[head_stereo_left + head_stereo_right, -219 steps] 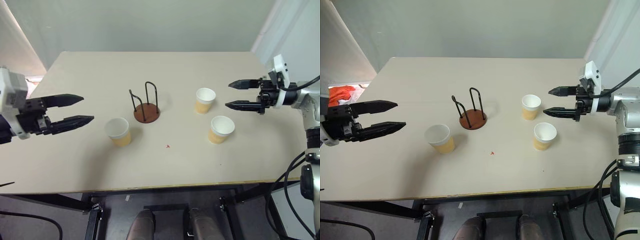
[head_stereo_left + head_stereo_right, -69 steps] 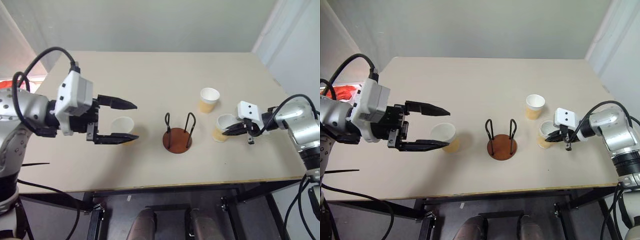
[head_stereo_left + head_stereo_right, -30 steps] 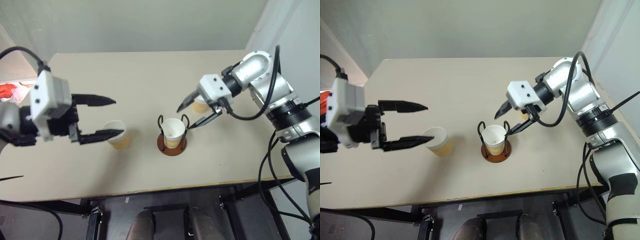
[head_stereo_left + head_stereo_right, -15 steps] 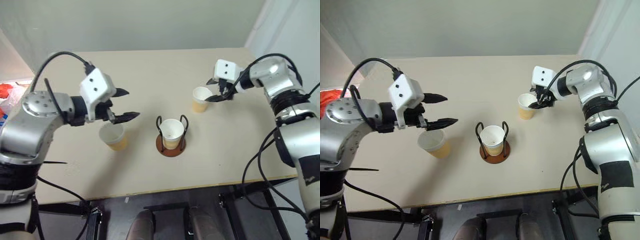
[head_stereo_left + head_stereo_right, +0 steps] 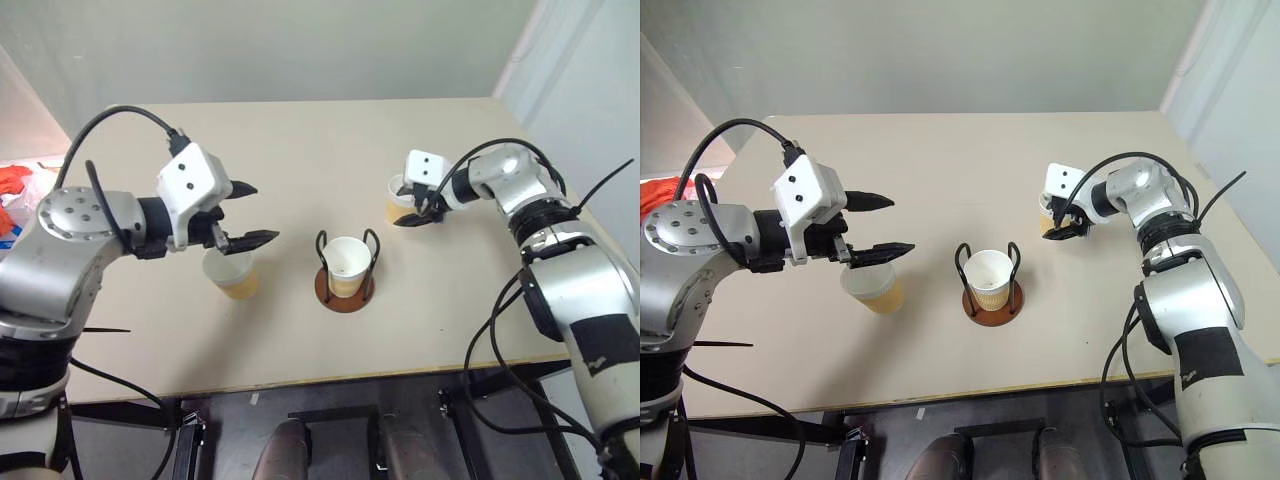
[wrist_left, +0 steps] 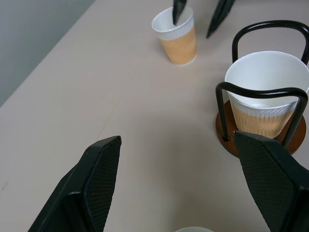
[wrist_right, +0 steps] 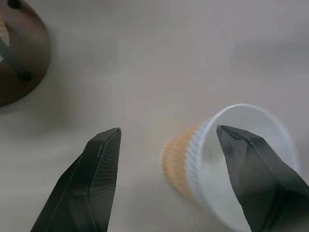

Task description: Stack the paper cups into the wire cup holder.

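Note:
One paper cup stands upright inside the wire cup holder at the table's middle. A second cup stands to its left, just below and behind my open left gripper, which hovers above it without touching. The third cup stands further back on the right. My right gripper is open and straddles that cup's wall. One of its fingers dips into the cup's mouth and the other is outside, on the holder's side, with a gap to the cup.
The beige table has bare surface behind and in front of the holder. Its front edge runs close below the holder, and its right edge lies just past my right arm. Something red lies off the table's left side.
My right gripper has swung from the holder to the far right cup and dropped until its fingers straddle the rim. The left gripper has edged towards the holder above the left cup.

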